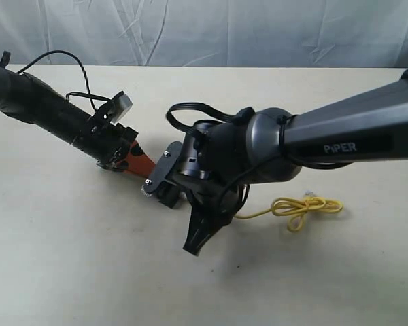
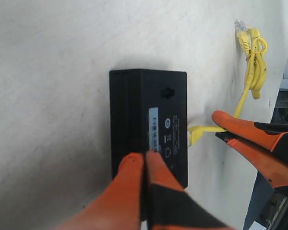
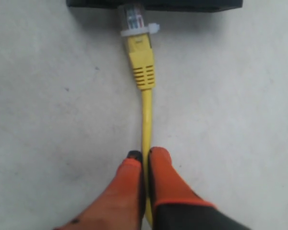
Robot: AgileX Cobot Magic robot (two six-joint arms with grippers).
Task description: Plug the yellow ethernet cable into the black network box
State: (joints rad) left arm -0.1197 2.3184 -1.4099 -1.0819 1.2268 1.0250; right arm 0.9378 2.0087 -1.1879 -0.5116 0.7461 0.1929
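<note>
You were at the insertion step: the right gripper (image 3: pixel 144 155), held low, pinched the yellow ethernet cable (image 3: pixel 146 110) just behind its clear plug (image 3: pixel 131 17), whose tip met the black network box (image 2: pixel 149 120) lying on the table (image 1: pixel 68 258). Next likely called for 1 straight, level push. The left gripper (image 2: pixel 144 160), fingers together, bore on the box's top.

Pale tabletop (image 1: pixel 54 272) before wrinkled white cloth backdrop (image 1: pixel 258 34)
</note>
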